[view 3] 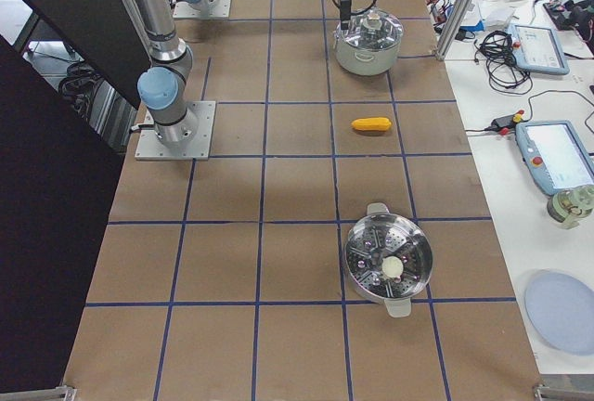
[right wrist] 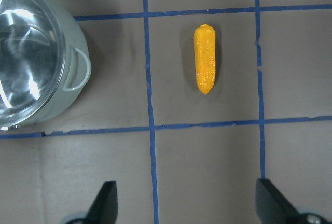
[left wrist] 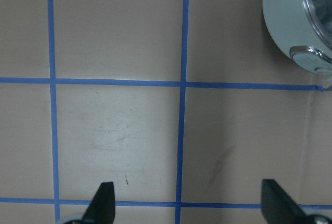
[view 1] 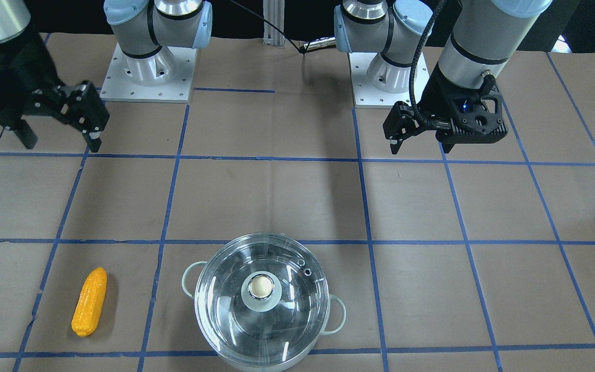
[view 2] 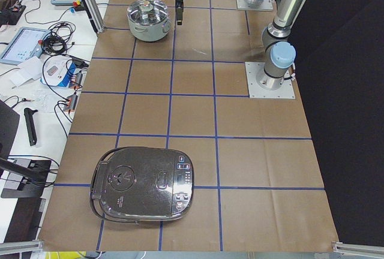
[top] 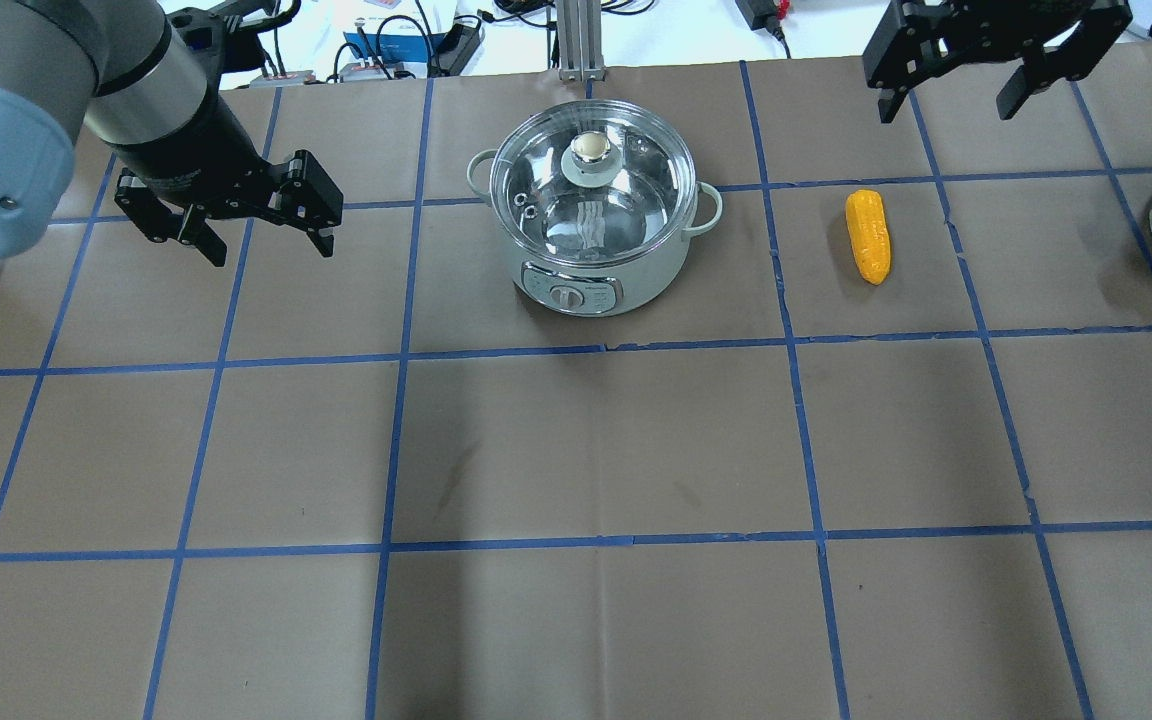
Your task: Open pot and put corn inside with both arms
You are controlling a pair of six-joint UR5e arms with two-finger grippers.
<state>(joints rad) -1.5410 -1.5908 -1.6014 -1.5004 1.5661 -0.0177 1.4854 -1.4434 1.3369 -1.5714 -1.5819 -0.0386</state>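
From my screen, the pot (top: 601, 270) sits at the far middle of the table (top: 576, 450). Its glass lid (top: 586, 200) is on, with the round knob (top: 589, 146) on top. The pot has a dial on its near side.

The corn (top: 868, 236) lies flat on the table to the right of the pot, well apart from it. It points near to far. Nothing touches it.

My left gripper (top: 268, 250) hangs in the air to the left of the pot, well apart from it. Its fingers (left wrist: 102, 200) are spread wide and hold nothing. In its wrist view I see bare table between them, and an edge of the pot at the top right.

My right gripper (top: 943, 110) hangs up high, a bit nearer than the corn and a little to its right. Its fingers (right wrist: 105, 199) are spread wide too, with nothing in them. Its wrist view looks down on the corn, with the pot at the left.

A black cooker (view 2: 144, 184) sits at the left end of the table. A metal steamer (view 3: 388, 265) sits at the right end. Blue tape lines (top: 596, 348) cross the table.
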